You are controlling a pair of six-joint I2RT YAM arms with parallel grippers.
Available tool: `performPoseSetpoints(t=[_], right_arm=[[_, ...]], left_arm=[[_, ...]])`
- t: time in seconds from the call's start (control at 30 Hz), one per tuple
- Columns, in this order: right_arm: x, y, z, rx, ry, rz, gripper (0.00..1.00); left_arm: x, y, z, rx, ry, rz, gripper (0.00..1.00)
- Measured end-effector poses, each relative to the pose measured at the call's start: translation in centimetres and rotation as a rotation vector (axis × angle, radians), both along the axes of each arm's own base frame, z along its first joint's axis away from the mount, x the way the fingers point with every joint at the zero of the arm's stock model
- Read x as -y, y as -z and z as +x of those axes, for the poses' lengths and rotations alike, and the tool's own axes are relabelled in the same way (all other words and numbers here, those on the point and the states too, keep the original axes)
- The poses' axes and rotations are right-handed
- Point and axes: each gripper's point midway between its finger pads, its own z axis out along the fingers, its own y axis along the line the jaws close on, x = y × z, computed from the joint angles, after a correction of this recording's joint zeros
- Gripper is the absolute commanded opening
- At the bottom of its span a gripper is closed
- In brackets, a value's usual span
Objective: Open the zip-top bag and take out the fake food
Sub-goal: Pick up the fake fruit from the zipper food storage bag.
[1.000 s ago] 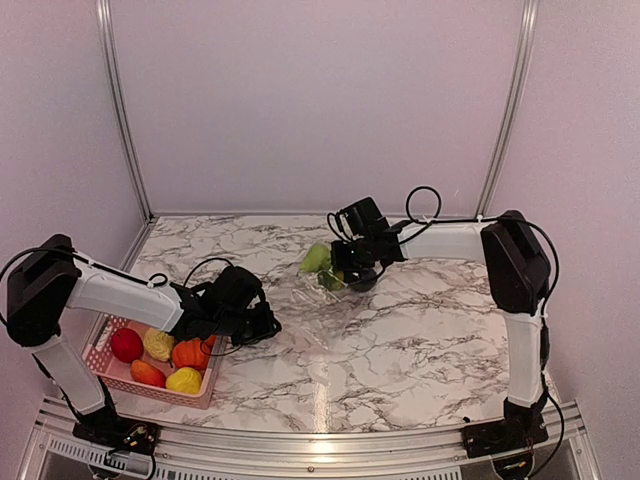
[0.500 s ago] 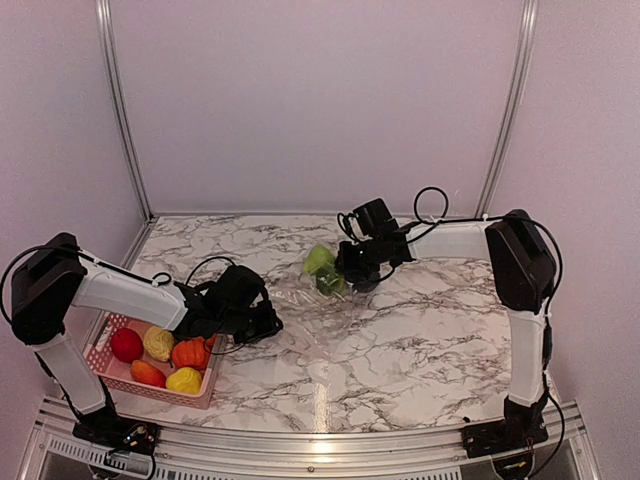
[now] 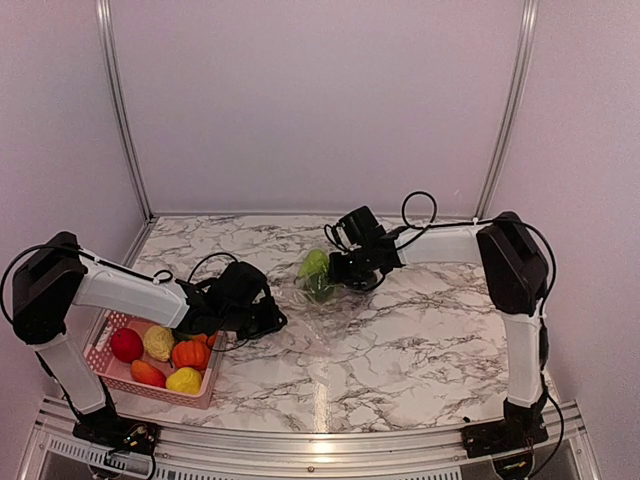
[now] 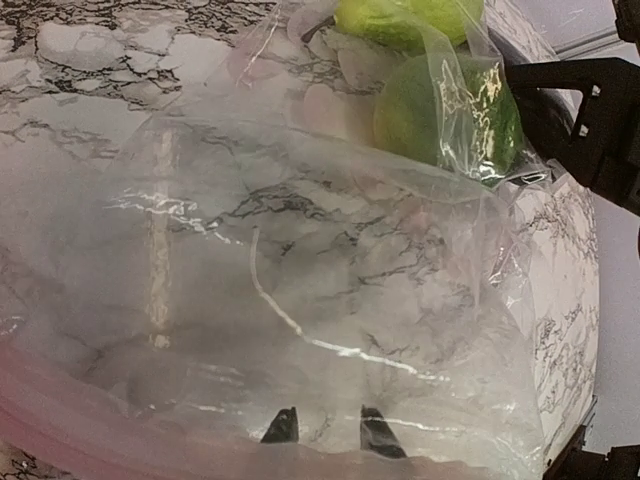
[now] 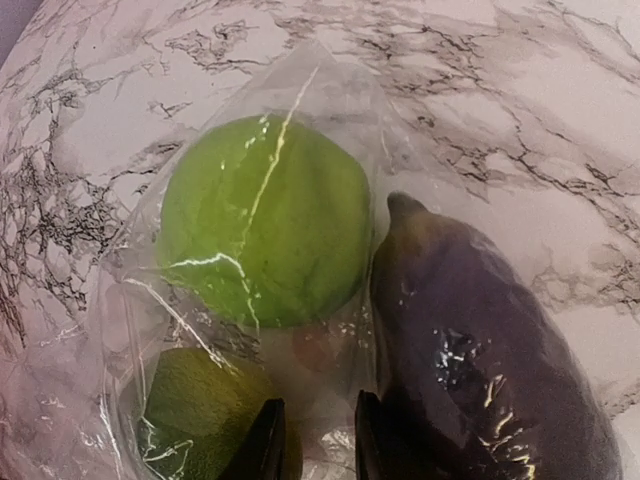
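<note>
The clear zip-top bag (image 3: 322, 318) stretches between my two grippers over the marble table. My left gripper (image 3: 272, 320) is part open at its near end; in the left wrist view the fingertips (image 4: 325, 430) stand apart by a pinkish strip. My right gripper (image 3: 338, 274) is part open at the far end (image 5: 315, 440), which is lifted. A round light green fruit (image 5: 265, 220), a darker green piece (image 5: 195, 410) and a dark purple eggplant (image 5: 480, 340) lie in that end. The green pieces also show in the top view (image 3: 316, 270) and the left wrist view (image 4: 440, 110).
A pink mesh basket (image 3: 112, 375) stands at the front left, beside my left arm. It holds a red apple (image 3: 126, 344), a yellow fruit (image 3: 184, 380), an orange pumpkin (image 3: 190, 353) and other pieces. Walls with metal posts close the back and sides.
My right gripper has shifted a little left and down with the bag's end and the green pieces. My left gripper has edged slightly to the right, its fingers apart at the bag.
</note>
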Motion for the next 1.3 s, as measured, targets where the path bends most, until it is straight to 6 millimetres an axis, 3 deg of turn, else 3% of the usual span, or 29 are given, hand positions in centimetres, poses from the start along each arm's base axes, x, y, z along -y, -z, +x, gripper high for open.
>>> performPoseSetpoints(t=[0.23,0.4,0.53,0.67,0.87,1.03,1.2,1.3], right_arm=[[-0.7,1.1,-1.3,0.011,-0.032,-0.077,0.37],[-0.5,1.6,-1.8,0.010,-0.037,-0.119,0.37],[0.4,1.3,-1.5,0.009,-0.027,-0.134,0.38],[1.0,-0.2,-1.5,0.021,-0.022,-0.136,0.38],[0.5,-2.4,-1.4,0.056,-0.026,-0.111,0.31],[-0.6,-3.0,-1.8,0.063,-0.050,-0.099,0.23],[-2.6,-4.2,-1.7,0.081,-0.078,-0.064,0.21],[-3.1,-3.8,-1.4,0.076,-0.084,-0.059,0.20]], left_arm=[[0.2,-0.2,0.2,0.004,0.000,-0.004,0.25],[0.2,-0.2,0.2,0.004,-0.001,-0.003,0.25],[0.1,-0.1,0.2,0.006,-0.005,-0.001,0.26],[-0.1,0.0,0.3,0.006,-0.012,0.003,0.26],[-0.3,0.4,0.3,-0.001,-0.015,0.010,0.25],[-0.2,0.4,0.4,0.001,-0.015,0.008,0.25],[-0.2,0.5,0.4,0.002,-0.016,0.006,0.25],[-0.3,0.6,0.3,0.000,-0.015,0.009,0.26]])
